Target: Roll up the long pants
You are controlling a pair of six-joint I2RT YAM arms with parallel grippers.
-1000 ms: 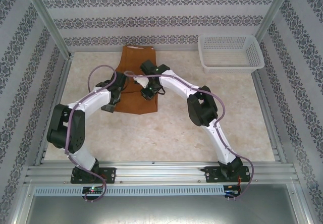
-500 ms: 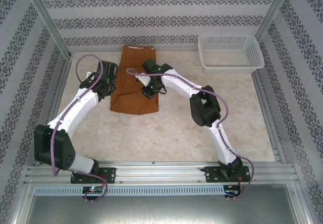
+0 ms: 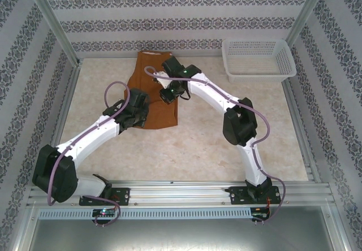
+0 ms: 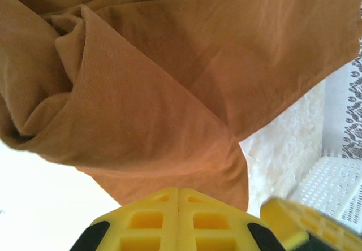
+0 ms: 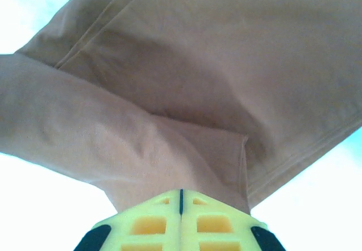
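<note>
The long pants (image 3: 154, 77) lie folded as a rust-brown strip at the back middle of the table, reaching from the far wall toward the centre. My left gripper (image 3: 140, 114) sits at the strip's near left corner. In the left wrist view its yellow fingers (image 4: 178, 191) press together with a fold of the cloth (image 4: 169, 92) rising from their tips. My right gripper (image 3: 168, 96) is over the strip's right side. Its fingers (image 5: 181, 192) are also shut, pinching a bunched fold of the pants (image 5: 198, 64).
A white mesh basket (image 3: 258, 59) stands at the back right corner, and its mesh (image 4: 339, 186) shows beside the cloth. Metal frame rails (image 3: 68, 92) run along both table sides. Patterned walls close off the back. Bare marbled tabletop (image 3: 198, 149) lies in front of the pants.
The left arm swung out to the left of the pants, then came back to their near left corner. The right gripper rose over the cloth.
</note>
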